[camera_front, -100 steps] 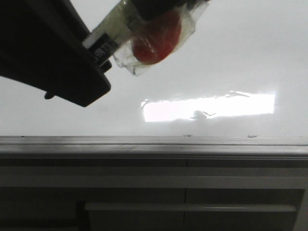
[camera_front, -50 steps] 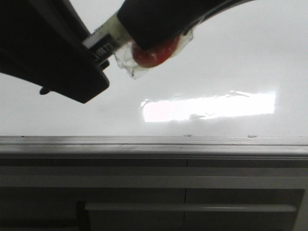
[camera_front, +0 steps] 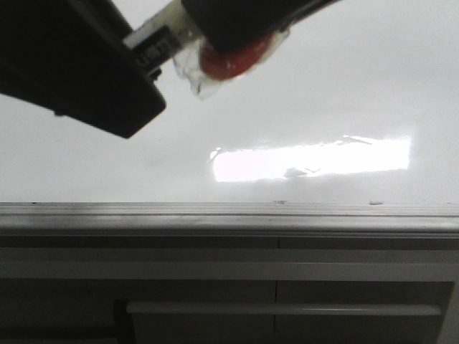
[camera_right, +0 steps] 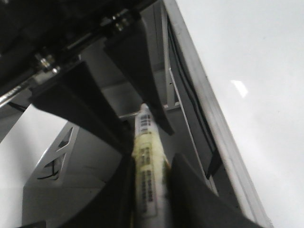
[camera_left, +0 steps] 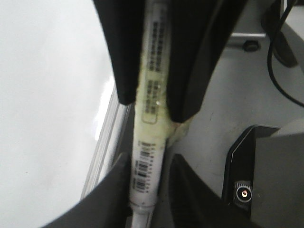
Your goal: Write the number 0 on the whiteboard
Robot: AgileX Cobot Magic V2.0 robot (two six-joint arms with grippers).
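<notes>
Left gripper [camera_left: 145, 156] is clamped on a marker [camera_left: 151, 95]; both dark fingers [camera_left: 190, 61] press its white barrel, per left wrist view. Right gripper [camera_right: 149, 190] is closed round the same marker too, its fingers either side of the barrel w/ the other gripper's fingers just beyond the marker's end. So both arms hold one pen between them, prob. a handover or uncapping, tho no cap or tip can be made out.

Progress: the whiteboard [camera_front: 344, 86] lies below and beyond the grippers in front view, and no stroke is visible on the bare part; only a bright rectangular glare. No 0 drawn yet as far as can be seen; all the writing seems left to do.

Materials: board glossy, flat, white, w/ a grey metal rail [camera_front: 229, 215] along its near edge. Marker is a slim cylinder, printed label, wrapped in yellowish tape or foam. Gripper fingers matte black, hard-looking. Something red in clear crinkled plastic [camera_front: 229, 61] sits by the grippers.
</notes>
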